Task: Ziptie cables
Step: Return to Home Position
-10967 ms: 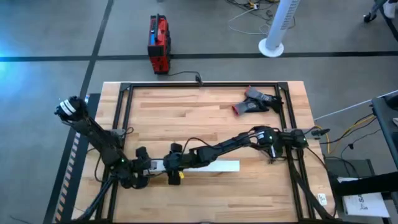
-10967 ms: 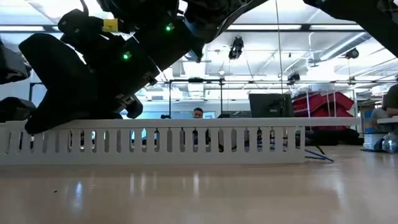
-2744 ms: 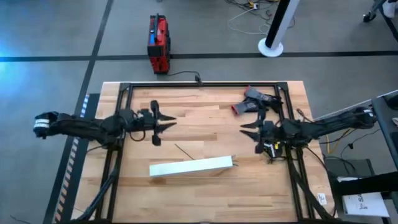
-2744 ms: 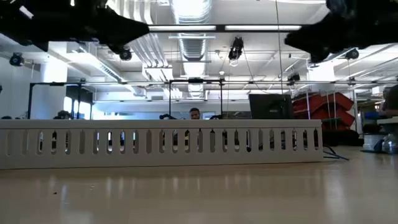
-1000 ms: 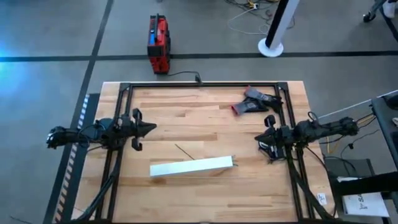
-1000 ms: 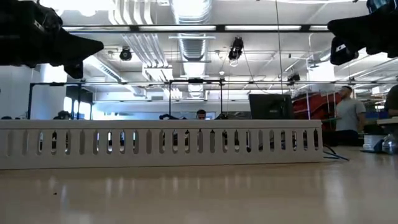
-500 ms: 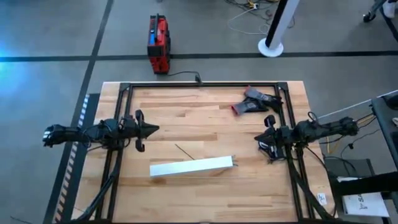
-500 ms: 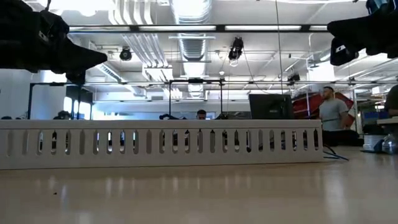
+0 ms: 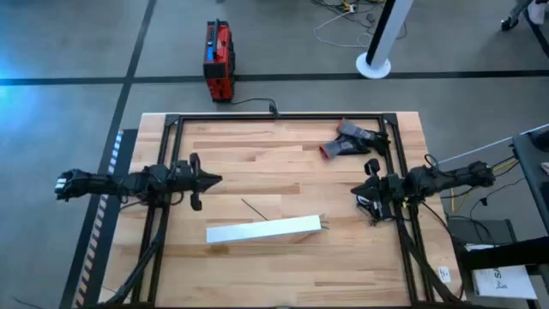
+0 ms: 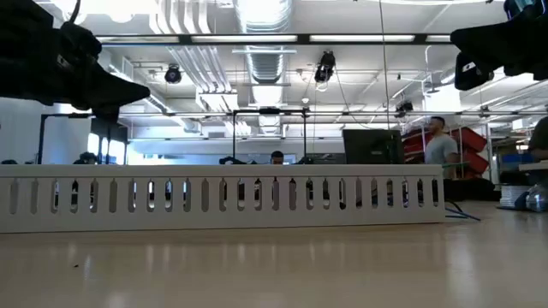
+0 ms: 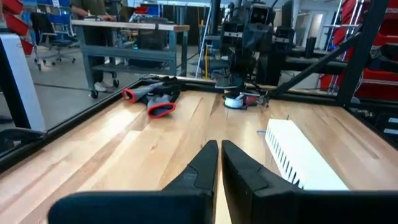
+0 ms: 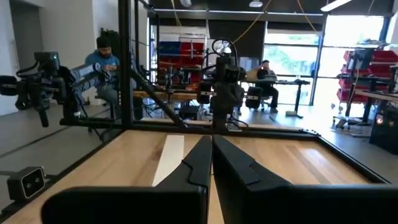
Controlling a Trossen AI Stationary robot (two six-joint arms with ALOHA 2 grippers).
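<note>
My left gripper hovers shut over the table's left part, touching nothing; its fingers meet in the left wrist view. My right gripper hovers shut over the right part, also holding nothing. Between them the long white slotted channel lies flat on the wood. The ziptie, a thin straight dark strip, lies on the table just beyond the channel. A few thin wires, the cables, lie at the channel's right end.
Red-handled pliers lie at the far right of the table. A black metal frame runs around the tabletop. Bare wood lies between the grippers and the channel. In the low view a person stands in the room behind.
My left gripper has crept a little toward the table's right edge, staying shut and above the table. In the room behind, a person has walked toward the left of the low view.
</note>
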